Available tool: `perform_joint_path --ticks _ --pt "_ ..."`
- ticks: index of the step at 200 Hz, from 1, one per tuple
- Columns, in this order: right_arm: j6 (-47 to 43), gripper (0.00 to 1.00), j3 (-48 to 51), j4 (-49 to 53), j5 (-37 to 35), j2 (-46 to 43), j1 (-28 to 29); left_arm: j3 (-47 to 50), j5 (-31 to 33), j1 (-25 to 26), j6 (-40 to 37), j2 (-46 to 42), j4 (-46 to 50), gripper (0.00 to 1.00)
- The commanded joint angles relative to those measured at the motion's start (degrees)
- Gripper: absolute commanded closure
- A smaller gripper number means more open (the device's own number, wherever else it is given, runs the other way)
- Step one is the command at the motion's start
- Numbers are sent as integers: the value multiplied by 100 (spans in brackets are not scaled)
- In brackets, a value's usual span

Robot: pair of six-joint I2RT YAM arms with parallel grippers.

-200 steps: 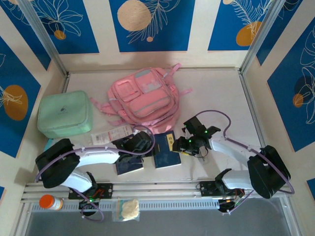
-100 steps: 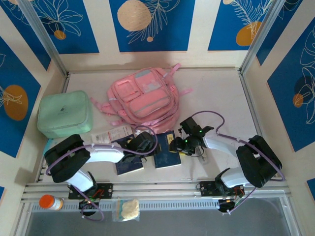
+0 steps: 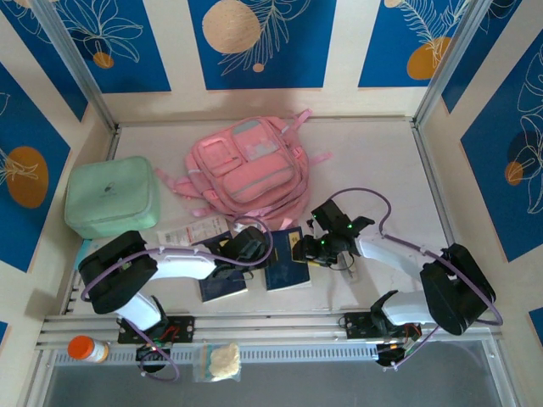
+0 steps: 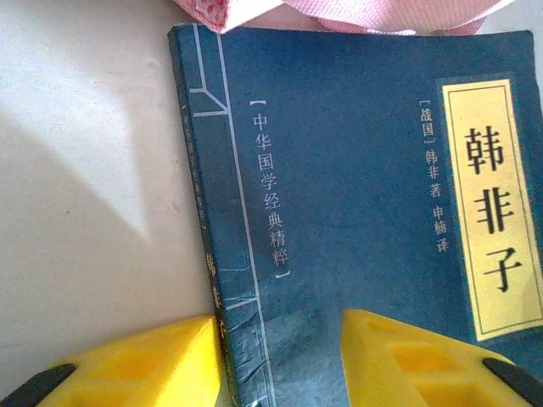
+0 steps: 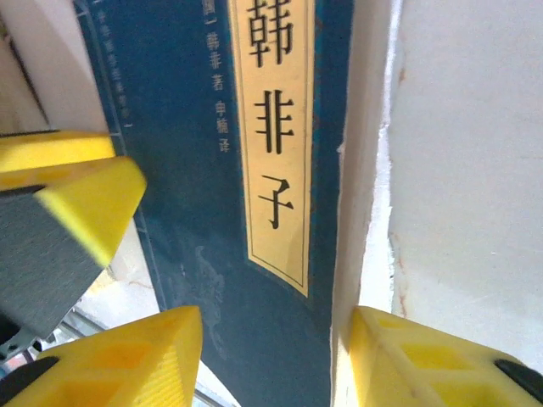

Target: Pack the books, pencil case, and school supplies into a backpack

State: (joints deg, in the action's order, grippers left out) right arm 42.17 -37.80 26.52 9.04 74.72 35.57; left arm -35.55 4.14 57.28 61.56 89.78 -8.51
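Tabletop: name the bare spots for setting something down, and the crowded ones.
Widest bare table: between backpack and the right wall. Narrow strip between mint-green case and backpack. Crowded: near centre, with navy books, left claw and right claw.

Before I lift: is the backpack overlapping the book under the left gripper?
Yes, pink backpack fabric lies over the far edge of the navy book.

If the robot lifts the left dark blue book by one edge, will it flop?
Probably a bit: the dark blue book looks thin, with a soft cover creased near its spine. It seems light for its size. Lying flat on the table, it would likely slide when pushed, not roll.
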Motion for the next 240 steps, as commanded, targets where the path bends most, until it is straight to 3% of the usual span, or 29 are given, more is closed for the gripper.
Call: perform_joint_path --ticks 1,124,158,209,240 --pt "-171 54 -197 230 233 -163 35 -97 -219 112 -78 502 -215 58" --pt "-161 97 24 100 336 -369 -101 -171 -282 135 -136 320 -203 57" --pt "-100 100 130 177 335 -864 -248 16 -77 91 -226 -258 -332 49" --pt "-250 100 -119 1045 419 -1994 -682 -86 50 -77 -557 -1555 423 44" --pt "-287 100 -525 1529 454 -2670 -964 -52 -390 -384 -487 -2289 419 40"
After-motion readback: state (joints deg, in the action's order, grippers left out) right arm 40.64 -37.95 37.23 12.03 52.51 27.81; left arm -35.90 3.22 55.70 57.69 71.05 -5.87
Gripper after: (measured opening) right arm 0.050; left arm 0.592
